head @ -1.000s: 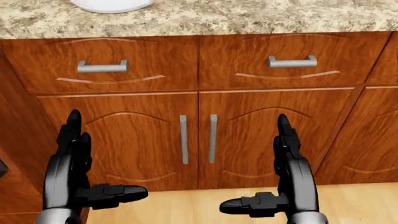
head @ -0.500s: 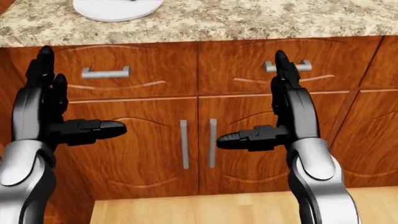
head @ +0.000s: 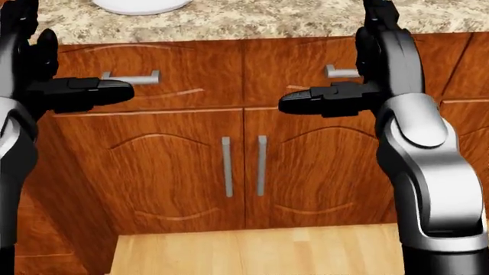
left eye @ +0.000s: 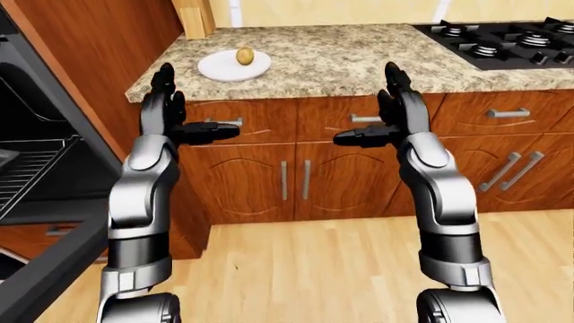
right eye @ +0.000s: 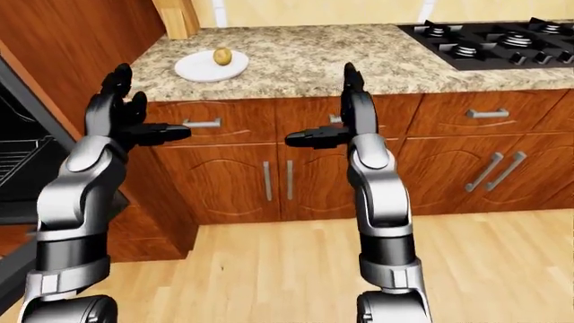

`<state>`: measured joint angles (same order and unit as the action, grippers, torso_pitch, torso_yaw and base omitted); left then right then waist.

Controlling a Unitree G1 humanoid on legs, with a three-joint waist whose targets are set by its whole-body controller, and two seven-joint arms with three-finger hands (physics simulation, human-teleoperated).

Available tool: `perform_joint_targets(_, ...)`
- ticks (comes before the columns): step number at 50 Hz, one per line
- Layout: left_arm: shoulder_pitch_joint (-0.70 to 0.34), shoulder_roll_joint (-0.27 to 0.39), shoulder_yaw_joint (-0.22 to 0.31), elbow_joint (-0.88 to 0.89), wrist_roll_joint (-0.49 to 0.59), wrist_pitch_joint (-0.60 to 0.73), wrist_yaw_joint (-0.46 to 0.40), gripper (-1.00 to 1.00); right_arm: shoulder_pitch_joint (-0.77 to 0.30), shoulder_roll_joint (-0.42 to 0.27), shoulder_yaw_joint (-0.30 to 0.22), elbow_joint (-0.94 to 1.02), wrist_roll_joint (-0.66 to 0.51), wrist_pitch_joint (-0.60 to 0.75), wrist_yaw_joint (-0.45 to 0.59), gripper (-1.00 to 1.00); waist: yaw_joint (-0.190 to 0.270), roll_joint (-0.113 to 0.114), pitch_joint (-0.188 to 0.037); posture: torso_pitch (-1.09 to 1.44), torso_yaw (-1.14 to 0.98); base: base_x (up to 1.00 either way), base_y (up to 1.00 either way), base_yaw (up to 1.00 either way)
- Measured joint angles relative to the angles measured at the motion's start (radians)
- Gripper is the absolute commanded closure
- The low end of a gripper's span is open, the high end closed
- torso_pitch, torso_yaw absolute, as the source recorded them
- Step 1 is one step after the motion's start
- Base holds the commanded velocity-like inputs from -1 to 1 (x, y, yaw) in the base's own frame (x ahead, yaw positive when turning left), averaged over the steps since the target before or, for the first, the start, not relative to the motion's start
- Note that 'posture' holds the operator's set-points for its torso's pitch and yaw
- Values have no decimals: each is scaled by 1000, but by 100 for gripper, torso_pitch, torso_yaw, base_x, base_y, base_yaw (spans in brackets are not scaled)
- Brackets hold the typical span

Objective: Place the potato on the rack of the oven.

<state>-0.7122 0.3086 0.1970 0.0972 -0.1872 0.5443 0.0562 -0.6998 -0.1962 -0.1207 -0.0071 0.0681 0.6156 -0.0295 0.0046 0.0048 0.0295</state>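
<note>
The potato [left eye: 244, 55] sits on a white plate [left eye: 218, 68] near the left end of the counter [left eye: 359, 64], close to its left corner. The stove [left eye: 503, 40] occupies the counter's right end. The oven [left eye: 36, 175] stands open at the left edge of the left-eye view, its rack [left eye: 27, 171] visible inside and bare where it shows.

Both hands are raised below the counter's near edge, level with the drawers. The left hand [left eye: 170, 114] and the right hand [left eye: 390, 114] are spread open, thumbs pointing inward, holding nothing.

Task judged not yet begun: potato untouched.

Risks: a reach from this height could knock the counter edge or push the plate; a round potato may roll from a loose three-finger grip; the open oven door [left eye: 54, 269], just beside the left arm, invites a collision when turning.
</note>
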Motion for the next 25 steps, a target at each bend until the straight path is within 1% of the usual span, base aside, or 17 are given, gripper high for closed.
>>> perform_joint_targets(4, -29, 16, 2, 8, -6, 18, 4, -100, -17, -12, -12, -37, 12, 33, -1, -100, 1, -1, -1, 0, 0, 0, 0, 0)
perform_joint_targets(9, -20, 23, 4, -28, -13, 60, 1, -100, -46, -32, -22, -82, 36, 88, -8, -100, -1, 0, -2, 0, 0, 10, 0, 0)
perform_joint_targets(12, -29, 27, 14, -55, -16, 77, 9, -100, -50, -35, -18, -104, 45, 86, -8, -100, -3, -7, 4, 0, 0, 23, 8, 0)
perform_joint_targets(13, -32, 27, 15, -66, -18, 79, 12, -100, -50, -36, -19, -108, 47, 85, -8, -100, -6, -3, 7, 0, 0, 23, 11, 0)
perform_joint_targets(18, -37, 19, -5, -82, -26, 72, 8, -100, -38, -45, -34, -109, 46, 101, -16, -100, -17, 28, 8, 0, 0, 25, 14, 0)
perform_joint_targets(21, -38, 24, -2, -86, -31, 89, 6, -100, -48, -46, -34, -111, 45, 106, -20, -100, -18, 67, 10, 0, 0, 26, 16, 0)
perform_joint_targets(22, -35, 28, 5, -85, -31, 91, 7, -100, -45, -40, -28, -113, 46, 103, -21, -100, -13, 58, 17, 0, 0, 25, 16, 0)
perform_joint_targets(23, -30, 30, 12, -82, -30, 93, 9, -100, -40, -36, -20, -113, 48, 104, -20, -100, -12, 54, 19, 0, 0, 24, 16, 0)
perform_joint_targets(25, -23, 33, 21, -74, -27, 101, 15, -100, -36, -32, -6, -103, 52, 106, -15, -100, -9, 56, 16, 0, 0, 25, 16, 0)
